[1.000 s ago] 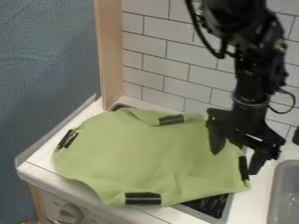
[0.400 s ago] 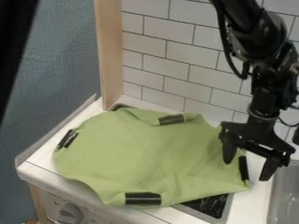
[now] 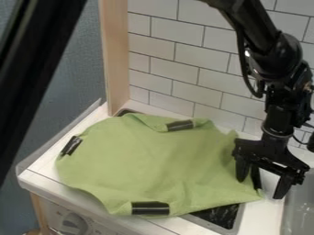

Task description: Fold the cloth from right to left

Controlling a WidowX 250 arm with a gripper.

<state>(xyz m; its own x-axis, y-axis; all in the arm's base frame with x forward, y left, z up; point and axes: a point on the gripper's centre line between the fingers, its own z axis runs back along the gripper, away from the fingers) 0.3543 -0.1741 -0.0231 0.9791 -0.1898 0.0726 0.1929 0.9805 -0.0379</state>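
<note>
End effector [image 3: 260, 188] hanging down, fingers apart

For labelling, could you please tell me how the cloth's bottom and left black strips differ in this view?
The bottom strip lies nearly level; the left strip slants steeply. The bottom strip looks larger than the left strip. Both are black, near edges of the green cloth.

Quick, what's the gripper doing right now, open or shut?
Gripper: open, holding nothing, its fingers apart at the right edge of the green cloth, with the black strip showing between them.
</note>
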